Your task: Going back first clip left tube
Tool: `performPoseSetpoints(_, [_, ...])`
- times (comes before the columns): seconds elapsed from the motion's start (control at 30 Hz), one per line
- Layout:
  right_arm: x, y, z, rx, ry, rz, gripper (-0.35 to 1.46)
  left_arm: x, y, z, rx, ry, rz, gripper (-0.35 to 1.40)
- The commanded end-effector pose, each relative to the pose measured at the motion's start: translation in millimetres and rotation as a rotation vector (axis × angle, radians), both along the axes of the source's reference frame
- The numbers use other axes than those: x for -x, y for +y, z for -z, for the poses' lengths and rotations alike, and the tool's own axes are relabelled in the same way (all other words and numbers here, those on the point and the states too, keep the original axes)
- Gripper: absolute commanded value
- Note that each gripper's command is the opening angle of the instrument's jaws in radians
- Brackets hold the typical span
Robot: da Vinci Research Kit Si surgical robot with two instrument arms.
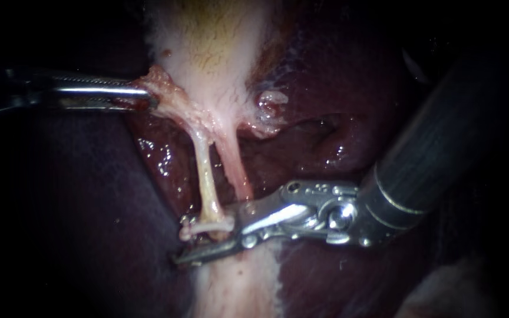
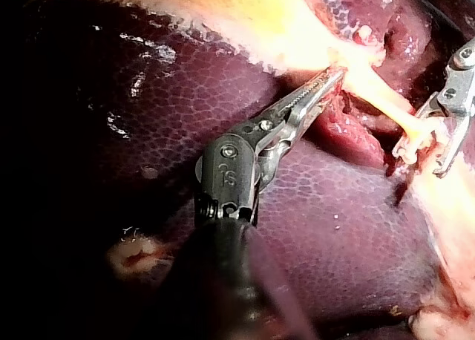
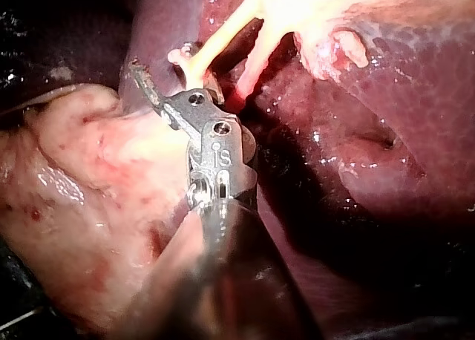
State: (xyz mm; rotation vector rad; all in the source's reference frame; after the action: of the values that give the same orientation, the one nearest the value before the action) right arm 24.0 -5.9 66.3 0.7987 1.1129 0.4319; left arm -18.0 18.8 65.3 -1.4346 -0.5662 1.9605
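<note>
1. Endoscope: L instrument (image 1: 145, 97) has jaws clamped on the gallbladder (image 1: 207, 53) edge. R instrument (image 1: 207, 237) has jaws apart, gap showing. Left tube (image 1: 206, 182) runs down from the gallbladder beside the pinker right tube (image 1: 237, 171). A whitish clip (image 1: 207, 227) crosses its lower end, between R's jaws.
2. L wrist: L instrument (image 2: 330, 80) jaws together on gallbladder margin over liver (image 2: 185, 80). Tube (image 2: 386, 106) lies ahead, w/ clip (image 2: 414, 136) and R instrument (image 2: 430, 143) beyond.
3. R wrist: R instrument (image 3: 167, 84) jaws spread beside the clip (image 3: 182, 58); contact unclear. Tube (image 3: 215, 43) looks thin, soft, wet, prob. tears easily, so don't grasp it. Hold by gallbladder tissue only, and avoid snagging the clip.
</note>
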Motion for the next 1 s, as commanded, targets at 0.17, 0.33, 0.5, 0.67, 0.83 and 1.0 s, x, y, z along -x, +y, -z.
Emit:
performPoseSetpoints(0.17, [0.5, 1.3, -1.6, 0.116, -0.009, -0.06, 0.5, 0.0, 0.0, 0.0, 0.0, 0.0, 0.0, -0.35])
performPoseSetpoints(0.33, [1.3, 2.1, -2.6, 0.155, -0.015, -0.083, 0.5, 0.0, 0.0, 0.1, 0.0, 0.0, 0.0, -0.35])
performPoseSetpoints(0.5, [2.5, 2.2, -2.8, 0.19, -0.002, -0.071, 0.5, 0.0, 0.0, 0.1, 0.0, 0.0, 0.0, -0.35])
performPoseSetpoints(0.67, [5.6, 2.3, -1.9, 0.283, 0.04, -0.033, 0.5, -0.2, -0.1, 0.1, 0.0, -0.001, -0.001, -0.35])
performPoseSetpoints(0.83, [9.2, 2.9, -1.0, 0.349, 0.077, -0.001, 0.5, -0.2, -0.1, 0.1, 0.0, -0.001, -0.001, -0.35])
performPoseSetpoints(1.0, [12.8, 3.9, 0.5, 0.392, 0.091, 0.004, 0.5, -0.2, -0.1, 0.1, 0.0, -0.001, -0.001, -0.35])
